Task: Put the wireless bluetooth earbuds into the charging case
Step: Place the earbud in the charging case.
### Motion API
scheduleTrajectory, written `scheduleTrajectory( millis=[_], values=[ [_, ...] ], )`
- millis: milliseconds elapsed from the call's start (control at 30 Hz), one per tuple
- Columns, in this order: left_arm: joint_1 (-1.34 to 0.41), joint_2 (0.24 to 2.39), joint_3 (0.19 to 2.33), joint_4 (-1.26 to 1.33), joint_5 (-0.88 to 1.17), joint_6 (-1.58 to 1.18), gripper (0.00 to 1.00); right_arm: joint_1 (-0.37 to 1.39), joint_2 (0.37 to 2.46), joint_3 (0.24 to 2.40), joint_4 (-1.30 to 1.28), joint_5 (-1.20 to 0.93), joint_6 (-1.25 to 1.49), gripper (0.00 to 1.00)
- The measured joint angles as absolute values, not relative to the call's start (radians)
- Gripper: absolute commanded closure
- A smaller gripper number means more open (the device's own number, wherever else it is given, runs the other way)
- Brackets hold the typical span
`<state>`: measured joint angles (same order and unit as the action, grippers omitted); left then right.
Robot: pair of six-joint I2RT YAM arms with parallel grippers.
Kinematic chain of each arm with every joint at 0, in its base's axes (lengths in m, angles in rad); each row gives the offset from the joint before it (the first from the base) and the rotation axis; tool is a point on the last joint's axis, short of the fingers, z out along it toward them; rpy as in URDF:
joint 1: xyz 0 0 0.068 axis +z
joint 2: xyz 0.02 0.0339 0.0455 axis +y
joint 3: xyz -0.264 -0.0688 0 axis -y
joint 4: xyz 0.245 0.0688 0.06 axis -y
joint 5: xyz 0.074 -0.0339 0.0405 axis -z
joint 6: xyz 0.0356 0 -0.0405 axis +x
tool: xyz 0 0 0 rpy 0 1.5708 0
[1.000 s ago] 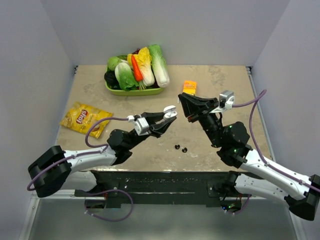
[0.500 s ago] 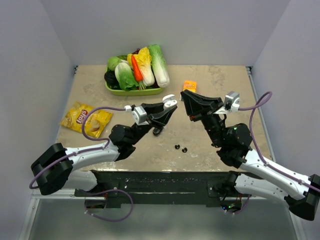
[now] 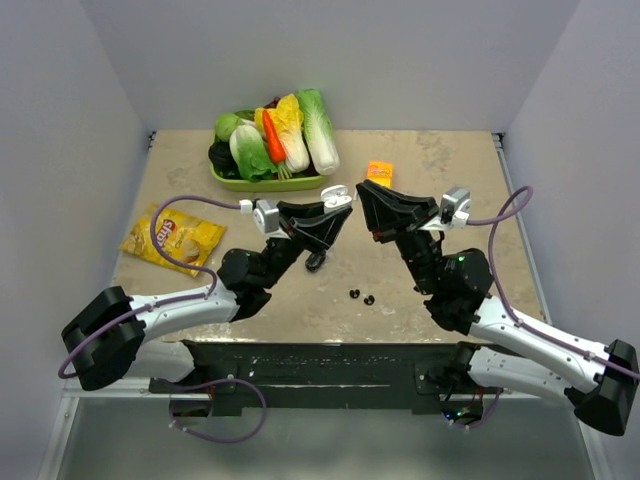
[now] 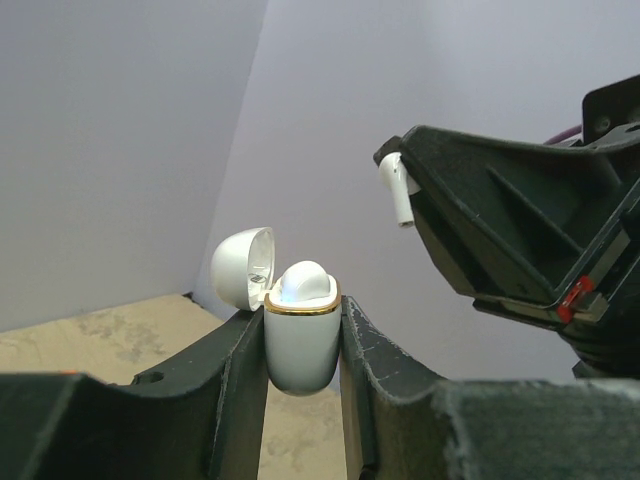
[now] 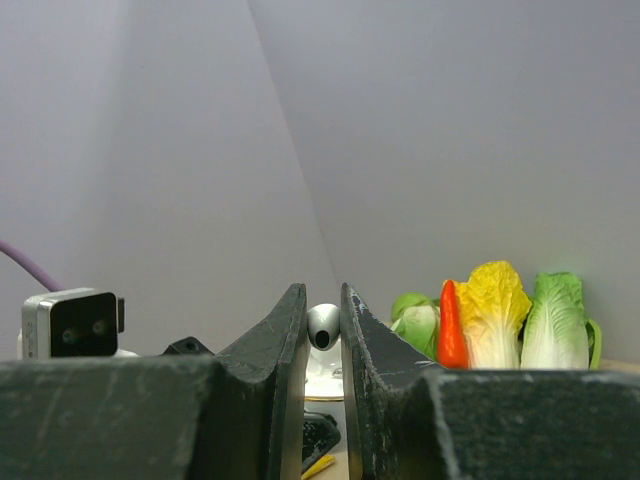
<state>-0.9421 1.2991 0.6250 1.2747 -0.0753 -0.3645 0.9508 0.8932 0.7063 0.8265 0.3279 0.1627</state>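
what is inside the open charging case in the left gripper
One white rounded earbud pokes above the charging case rim. Everything deeper inside is hidden by its wall.

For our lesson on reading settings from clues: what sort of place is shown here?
Probably a robotics test booth: white-and-black left arm and right arm bolted to a beige stone-patterned table, plain grey walls, and props like toy-like vegetables in a green tray.
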Motion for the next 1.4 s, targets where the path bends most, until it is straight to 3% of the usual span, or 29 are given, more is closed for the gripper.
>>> scheduleTrajectory(
  millis=[1400],
  values=[
    [-0.942,1.284,0.649,1.27,-0.019,-0.45,1.0,0.951,0.96,0.683,0.884,0.331,0.083,1.0]
  ],
)
